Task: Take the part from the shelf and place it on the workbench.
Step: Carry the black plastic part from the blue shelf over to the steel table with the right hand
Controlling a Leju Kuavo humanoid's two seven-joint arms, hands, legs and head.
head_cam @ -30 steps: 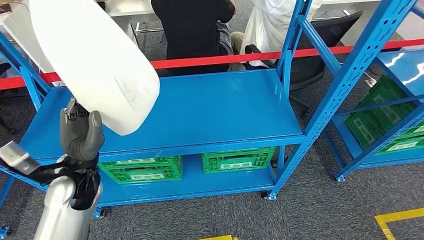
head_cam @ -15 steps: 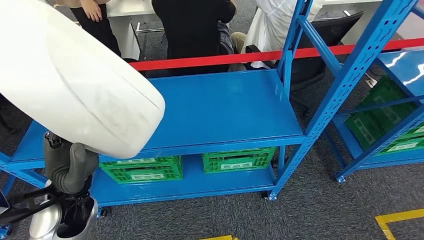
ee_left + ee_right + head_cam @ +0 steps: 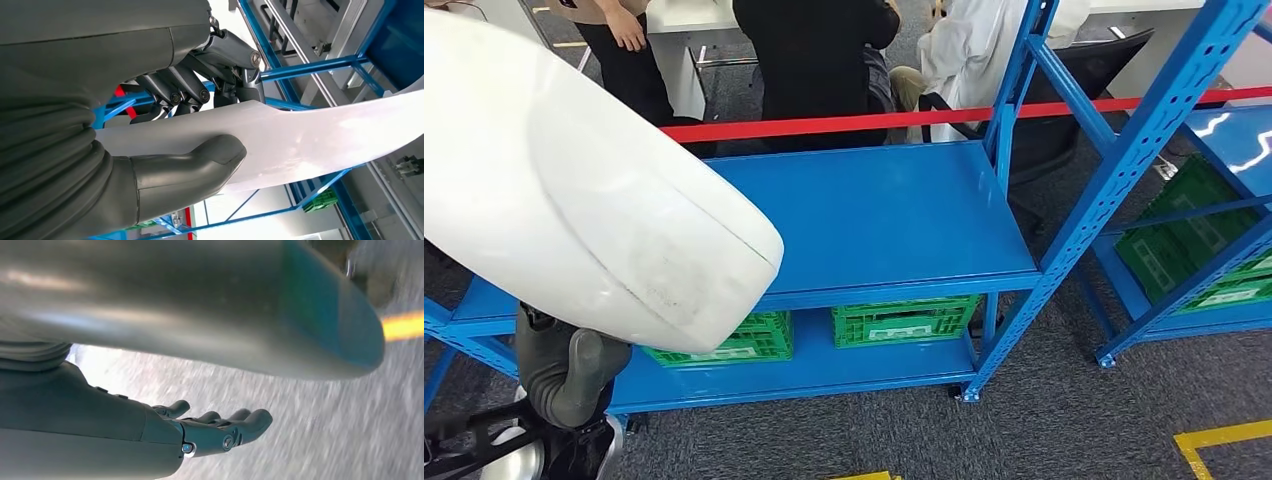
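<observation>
A large white curved shell part [image 3: 584,190] fills the left of the head view, lifted in front of the blue shelf [image 3: 894,215]. My left hand [image 3: 564,365] grips its lower edge from below. In the left wrist view the thumb [image 3: 200,167] presses one face of the white part [image 3: 310,140] and the dark fingers [image 3: 200,85] clamp the other face. My right hand [image 3: 220,432] hangs over grey carpet, fingers stretched out and apart, holding nothing.
The shelf's middle board is bare. Green crates [image 3: 899,320] stand on its bottom board, and more green crates [image 3: 1199,235] sit in a second blue rack at the right. A red barrier tape [image 3: 864,122] runs behind, with people [image 3: 809,60] seated beyond it.
The white part has swung lower and closer, covering more of the shelf's left side. My left hand has dropped toward the bottom left corner. The camera has shifted slightly.
</observation>
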